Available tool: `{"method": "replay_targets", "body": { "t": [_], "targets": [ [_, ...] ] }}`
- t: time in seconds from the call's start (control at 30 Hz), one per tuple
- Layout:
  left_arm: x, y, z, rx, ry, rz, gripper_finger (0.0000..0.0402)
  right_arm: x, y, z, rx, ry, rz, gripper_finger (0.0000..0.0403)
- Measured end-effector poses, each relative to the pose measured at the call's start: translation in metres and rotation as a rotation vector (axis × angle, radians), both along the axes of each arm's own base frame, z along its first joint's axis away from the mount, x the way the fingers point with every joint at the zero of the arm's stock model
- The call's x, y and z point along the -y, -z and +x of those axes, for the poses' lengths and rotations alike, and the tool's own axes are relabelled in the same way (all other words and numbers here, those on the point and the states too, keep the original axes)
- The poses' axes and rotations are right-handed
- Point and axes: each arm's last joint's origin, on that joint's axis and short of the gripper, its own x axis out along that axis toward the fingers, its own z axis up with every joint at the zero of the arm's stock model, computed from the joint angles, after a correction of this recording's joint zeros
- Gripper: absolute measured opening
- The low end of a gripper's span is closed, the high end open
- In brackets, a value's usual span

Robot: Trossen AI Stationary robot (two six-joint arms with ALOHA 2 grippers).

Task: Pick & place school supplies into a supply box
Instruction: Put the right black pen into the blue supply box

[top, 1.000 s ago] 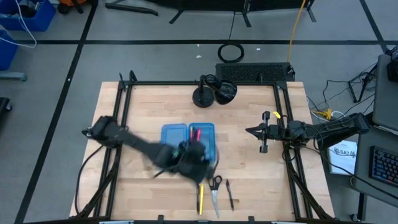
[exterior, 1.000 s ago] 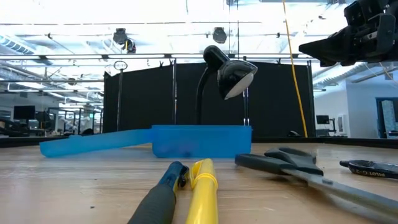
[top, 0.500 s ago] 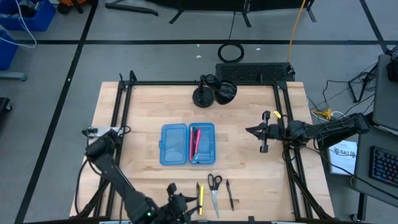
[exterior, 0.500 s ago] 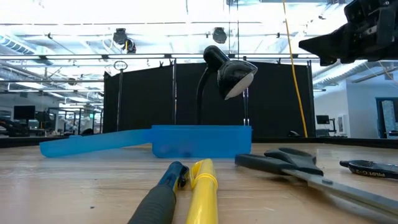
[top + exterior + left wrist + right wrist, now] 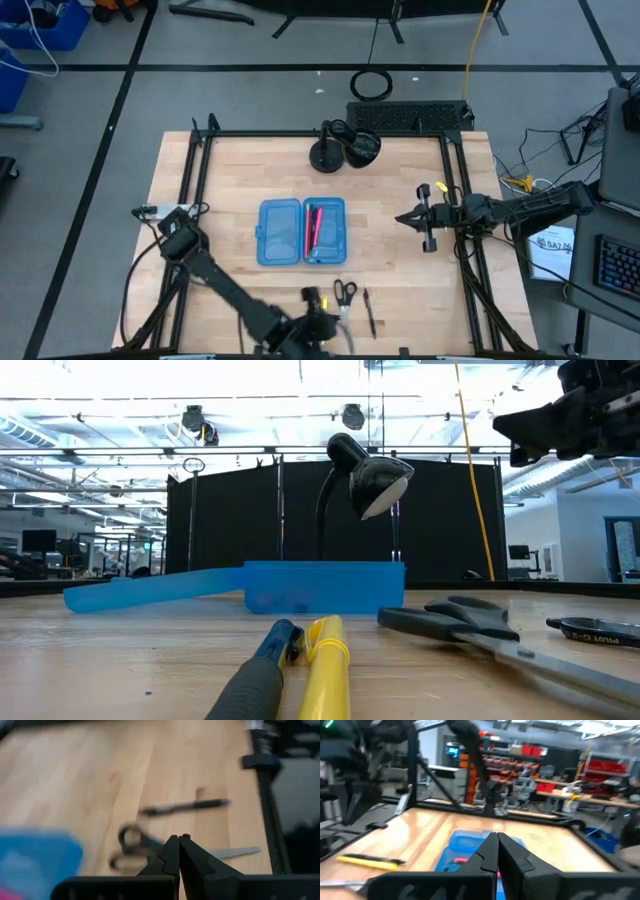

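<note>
Left gripper (image 5: 318,322) is at the bottom edge of the high view, fingers pressed together with nothing between them; half a second ago it sat further left along that edge, near the bottom centre-left, so it has swung right. It now hangs over the near row of supplies, covering most of the yellow pencil (image 5: 324,301). In the left wrist view the closed fingertips (image 5: 178,851) sit just in front of the scissors (image 5: 135,846), with a black pen (image 5: 185,807) beyond them and the blue box (image 5: 35,862) corner at lower left.

Low view, near to far: a dark grey pen (image 5: 258,678) with a blue clip and the yellow pencil lie side by side at bottom centre, scissors and black pen to the right, box behind at mid-frame, lamp (image 5: 365,475) behind that. Nothing here has moved.

High view: box lies open at table centre, pink and black pens (image 5: 314,224) in its right half. Scissors and black pen lie just below it, unmoved.

Right gripper (image 5: 404,217) is closed and empty at the right side of the table, shifted slightly lower in frame than before.
</note>
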Motion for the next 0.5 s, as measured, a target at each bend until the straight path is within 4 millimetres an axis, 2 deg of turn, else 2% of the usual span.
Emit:
{"method": "replay_targets", "body": {
  "t": [0.13, 0.23, 0.3, 0.37, 0.43, 0.5],
  "targets": [
    [-0.032, -0.040, 0.013, -0.023, 0.235, 0.118, 0.0004, 0.000, 0.000, 0.001, -0.002, -0.012, 0.011, 0.0000],
    [-0.058, -0.080, 0.005, -0.011, 0.299, 0.167, 0.0003, -0.001, 0.000, 0.001, -0.006, -0.028, 0.031, 0.0000],
    [-0.072, -0.109, -0.010, -0.003, 0.314, 0.198, 0.0003, -0.001, 0.001, 0.001, -0.016, -0.044, 0.029, 0.0000],
    [-0.085, -0.131, -0.036, -0.042, 0.302, 0.223, 0.0002, -0.002, 0.002, 0.001, -0.026, -0.055, 0.027, 0.0000],
    [-0.098, -0.135, -0.064, -0.084, 0.265, 0.227, 0.0002, -0.002, 0.003, 0.002, -0.033, -0.061, 0.026, 0.0000],
    [-0.106, -0.129, -0.090, -0.039, 0.241, 0.204, 0.0002, -0.002, 0.004, 0.002, -0.040, -0.061, 0.025, 0.0000]
  ]
}}
